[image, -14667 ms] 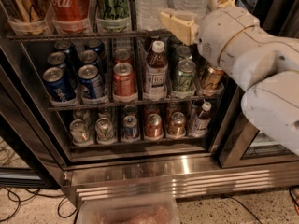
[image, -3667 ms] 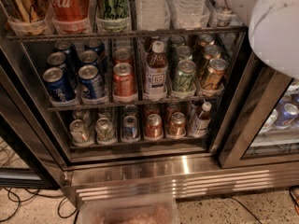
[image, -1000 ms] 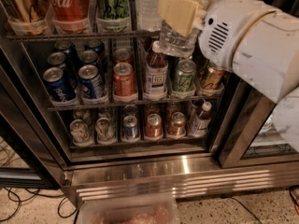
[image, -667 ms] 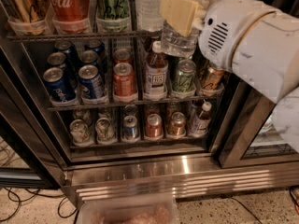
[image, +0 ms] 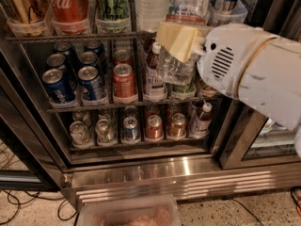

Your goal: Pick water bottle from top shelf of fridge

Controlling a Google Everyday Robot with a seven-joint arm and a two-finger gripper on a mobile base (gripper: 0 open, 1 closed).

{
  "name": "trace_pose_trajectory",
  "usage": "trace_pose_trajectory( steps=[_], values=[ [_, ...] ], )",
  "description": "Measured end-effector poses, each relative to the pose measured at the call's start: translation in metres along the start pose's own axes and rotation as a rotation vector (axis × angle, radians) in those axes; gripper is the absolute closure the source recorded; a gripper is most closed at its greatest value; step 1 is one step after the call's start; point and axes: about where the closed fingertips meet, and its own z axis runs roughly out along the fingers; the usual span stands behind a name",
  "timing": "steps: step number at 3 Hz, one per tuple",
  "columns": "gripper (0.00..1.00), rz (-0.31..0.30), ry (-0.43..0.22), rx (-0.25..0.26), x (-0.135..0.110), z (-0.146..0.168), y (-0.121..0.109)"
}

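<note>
A single camera faces the fridge (image: 141, 173) from the front. It sits close and fairly high and is tilted downward, so the floor (image: 244, 211) shows along the bottom edge. The hand (image: 178, 44), clasping the water bottle (image: 174, 69), enters from the right, nearest the lens.

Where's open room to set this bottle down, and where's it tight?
Gripper shut on the water bottle, in front of the middle rack. Free: speckled floor right of the plastic bin. Crowded: every rack packed with drinks.
</note>
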Motion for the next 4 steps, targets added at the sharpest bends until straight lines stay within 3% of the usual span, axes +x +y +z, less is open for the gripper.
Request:
trace_pose_trajectory(
  steps=[1,2,4],
  values=[
    [1.0,0.08,-0.087,0.048,-0.017,-0.016,-0.002],
    [1.0,0.086,-0.143,0.029,-0.03,-0.02,0.001],
    [1.0,0.067,-0.154,0.043,-0.034,-0.019,0.0]
  ],
)
